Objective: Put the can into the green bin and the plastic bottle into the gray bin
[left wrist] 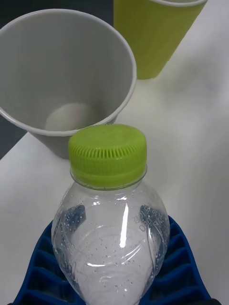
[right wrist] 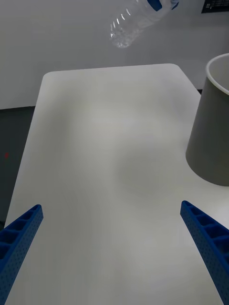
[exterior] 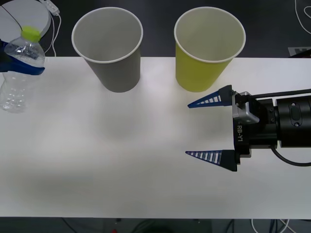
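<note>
Your left gripper (exterior: 19,60) is clenched on the plastic bottle (exterior: 18,73), holding it above the white table's (exterior: 121,160) left edge, beside the gray bin (exterior: 109,48). Your right gripper (exterior: 206,128) hangs spread wide before the green bin (exterior: 206,48).

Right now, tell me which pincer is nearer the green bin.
Right. The right pincer hangs open just before the green bin, apart from it. The left pincer is beyond the gray bin, shut on the bottle.
</note>
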### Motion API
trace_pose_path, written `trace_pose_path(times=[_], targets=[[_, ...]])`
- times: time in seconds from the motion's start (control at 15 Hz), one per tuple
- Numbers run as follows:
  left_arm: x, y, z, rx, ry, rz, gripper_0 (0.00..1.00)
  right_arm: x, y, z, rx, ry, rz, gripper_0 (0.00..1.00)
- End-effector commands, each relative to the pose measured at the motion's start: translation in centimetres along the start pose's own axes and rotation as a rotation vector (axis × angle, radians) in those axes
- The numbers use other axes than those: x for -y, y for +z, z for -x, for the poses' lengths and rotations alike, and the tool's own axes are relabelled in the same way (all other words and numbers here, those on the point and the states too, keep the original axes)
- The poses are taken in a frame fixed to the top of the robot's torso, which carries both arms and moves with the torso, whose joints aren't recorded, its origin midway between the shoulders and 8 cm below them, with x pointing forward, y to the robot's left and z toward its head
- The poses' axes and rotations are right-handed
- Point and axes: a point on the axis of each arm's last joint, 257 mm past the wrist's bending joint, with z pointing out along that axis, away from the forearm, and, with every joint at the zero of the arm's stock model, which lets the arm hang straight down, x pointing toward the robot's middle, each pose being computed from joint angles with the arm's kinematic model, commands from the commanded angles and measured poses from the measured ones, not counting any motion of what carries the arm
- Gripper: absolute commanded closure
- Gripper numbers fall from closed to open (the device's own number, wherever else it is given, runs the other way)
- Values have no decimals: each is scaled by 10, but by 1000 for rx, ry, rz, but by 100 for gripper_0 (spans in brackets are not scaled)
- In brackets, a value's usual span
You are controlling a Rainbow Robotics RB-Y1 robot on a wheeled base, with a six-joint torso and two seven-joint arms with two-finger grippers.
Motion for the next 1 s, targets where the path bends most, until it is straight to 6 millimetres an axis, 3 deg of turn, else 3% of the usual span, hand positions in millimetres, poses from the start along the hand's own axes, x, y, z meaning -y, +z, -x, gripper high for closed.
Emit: trace_pose_path(times=[0.07,0.47,1.0], targets=[[-14,3,10,-13,-3,8,100,0,0,0,0,0,0,0],[-37,3,39,-82,8,-1,100,0,0,0,0,0,0,0],[-64,25,97,-97,41,46,100,0,0,0,0,0,0,0]])
